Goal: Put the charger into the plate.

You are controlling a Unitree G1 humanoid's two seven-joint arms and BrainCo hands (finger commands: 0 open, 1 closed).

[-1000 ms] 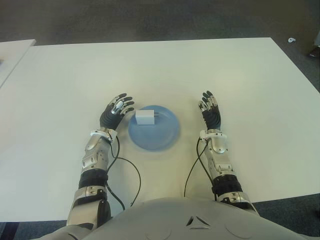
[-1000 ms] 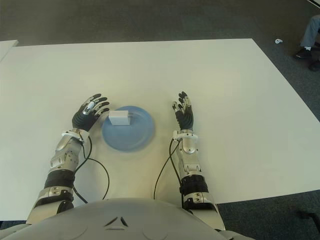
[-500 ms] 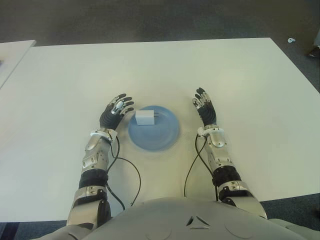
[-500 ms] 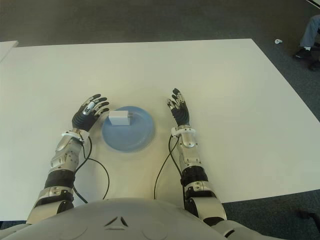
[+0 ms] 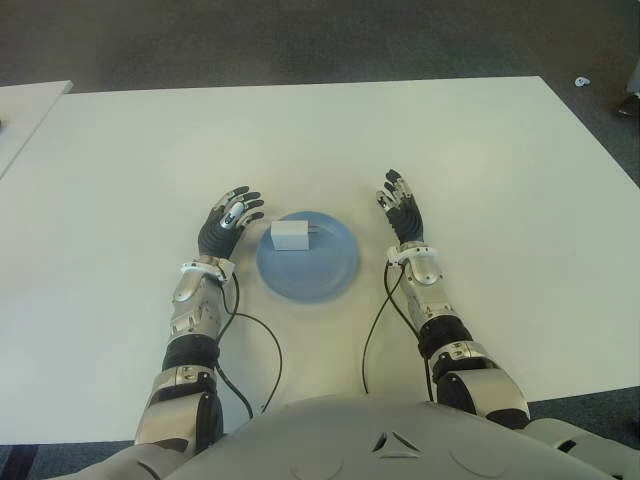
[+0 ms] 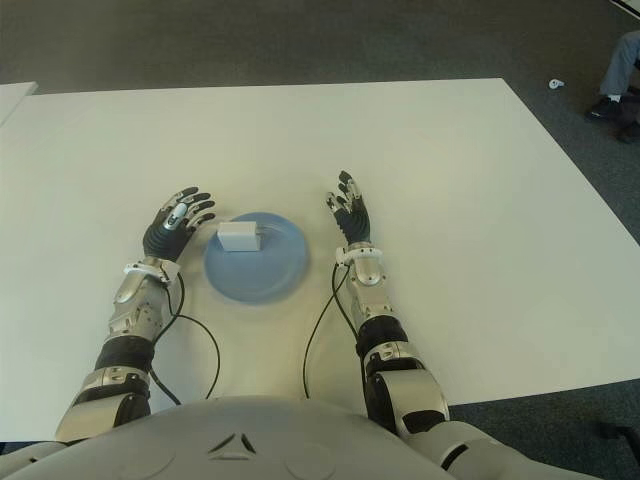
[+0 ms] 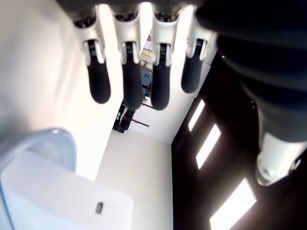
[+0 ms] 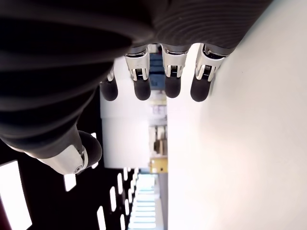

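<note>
A white boxy charger [image 5: 291, 236] lies in the blue plate [image 5: 325, 272], on the plate's far-left part, with its prongs pointing right. The left wrist view shows the charger [image 7: 62, 201] close by, inside the plate rim [image 7: 67, 141]. My left hand [image 5: 229, 217] is just left of the plate, fingers spread and holding nothing. Right of the plate, my right hand [image 5: 399, 207] has its fingers extended and empty, angled toward the far left.
The white table [image 5: 320, 130] stretches far beyond the plate. Black cables [image 5: 270, 360] run from both wrists back to my body. Dark carpet lies past the table; a person's shoe [image 6: 605, 105] shows at the far right.
My right hand and forearm have moved left and slightly farther out, toward the plate. The left hand has barely shifted. The charger has stayed in the plate.
</note>
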